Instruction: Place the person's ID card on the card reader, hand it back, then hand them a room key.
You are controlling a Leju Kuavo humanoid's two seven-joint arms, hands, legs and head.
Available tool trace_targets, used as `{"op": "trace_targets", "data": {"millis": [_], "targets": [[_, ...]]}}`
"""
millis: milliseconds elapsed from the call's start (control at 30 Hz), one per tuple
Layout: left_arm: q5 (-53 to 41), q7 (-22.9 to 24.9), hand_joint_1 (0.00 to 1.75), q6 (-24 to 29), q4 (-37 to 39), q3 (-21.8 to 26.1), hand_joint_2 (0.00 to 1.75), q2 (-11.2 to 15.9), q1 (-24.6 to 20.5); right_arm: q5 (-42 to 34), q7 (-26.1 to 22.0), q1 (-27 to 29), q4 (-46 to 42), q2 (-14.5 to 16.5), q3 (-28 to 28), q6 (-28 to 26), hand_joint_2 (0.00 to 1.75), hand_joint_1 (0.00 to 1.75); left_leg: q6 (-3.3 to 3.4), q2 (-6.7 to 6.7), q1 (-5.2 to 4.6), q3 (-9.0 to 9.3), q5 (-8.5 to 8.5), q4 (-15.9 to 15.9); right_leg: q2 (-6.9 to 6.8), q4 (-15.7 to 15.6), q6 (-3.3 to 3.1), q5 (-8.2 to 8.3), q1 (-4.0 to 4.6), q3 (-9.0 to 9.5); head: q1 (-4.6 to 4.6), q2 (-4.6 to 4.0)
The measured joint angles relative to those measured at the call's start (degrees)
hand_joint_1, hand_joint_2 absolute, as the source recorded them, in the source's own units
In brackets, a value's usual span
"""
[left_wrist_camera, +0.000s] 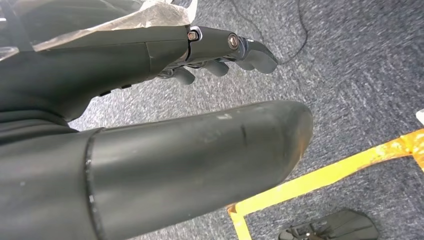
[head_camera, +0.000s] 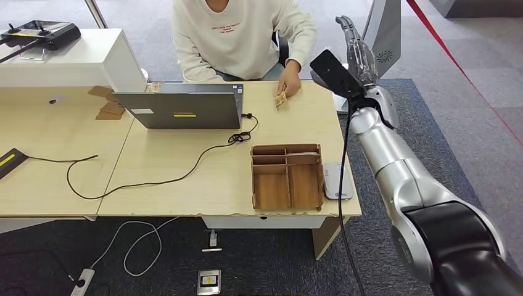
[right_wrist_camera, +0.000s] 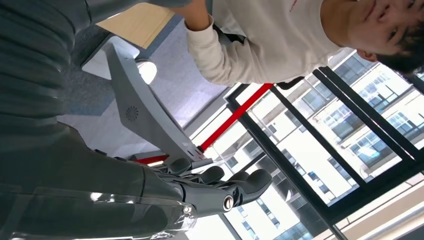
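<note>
While the ID card (head_camera: 280,100) is pinched in the person's hand (head_camera: 288,83) on the counter (head_camera: 185,185), well below and beside the right hand (head_camera: 358,52), whose fingers (right_wrist_camera: 240,182) are spread and empty, a lowered, steady approach is advised.

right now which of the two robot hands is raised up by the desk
The right hand, lifted beside the desk's far right corner near the person's hand, holding nothing. The left hand hangs low over carpet.
</note>
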Motion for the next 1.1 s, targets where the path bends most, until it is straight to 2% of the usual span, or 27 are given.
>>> {"op": "trace_targets", "data": {"millis": [200, 400, 633, 1100], "targets": [[2.4, -0.25, 0.0, -0.21, 0.08, 0.18, 0.0, -0.03, 0.75, -5.92, -0.16, 1.85, -4.47, -2.3, -1.43, 4.65, 1.75, 0.0, 0.0, -0.01, 0.0, 0.02, 0.0, 0.0, 0.0, -0.01, 0.0, 0.0, 0.01, 0.01, -0.01, -0.01], [3.66, -0.01, 0.0, -0.69, 0.28, 0.32, 0.0, -0.03, 1.01, -8.56, 3.83, 9.67, -12.59, -5.14, -2.17, 8.44, 1.75, 0.0, 0.01, -0.02, 0.01, 0.03, -0.01, 0.0, -0.01, -0.02, 0.0, 0.0, 0.01, 0.03, -0.01, -0.01], [4.2, 0.03, 0.0, -0.69, 0.44, 0.33, 0.0, -0.03, 1.1, -8.41, 6.52, 18.37, -20.62, -8.11, -2.22, 9.1, 1.75, 0.0, 0.01, -0.02, 0.0, 0.02, -0.02, -0.01, 0.0, -0.02, 0.0, 0.0, 0.0, 0.02, -0.01, -0.01], [5.11, 0.48, 0.0, -1.16, 0.55, 0.56, 0.0, -0.03, 1.1, -8.36, 6.88, 22.24, -26.78, -10.29, -2.34, 10.09, 1.75, 0.0, 0.01, -0.01, 0.0, 0.01, -0.01, -0.01, 0.0, -0.02, 0.0, 0.0, 0.0, 0.01, 0.0, -0.01]]}}
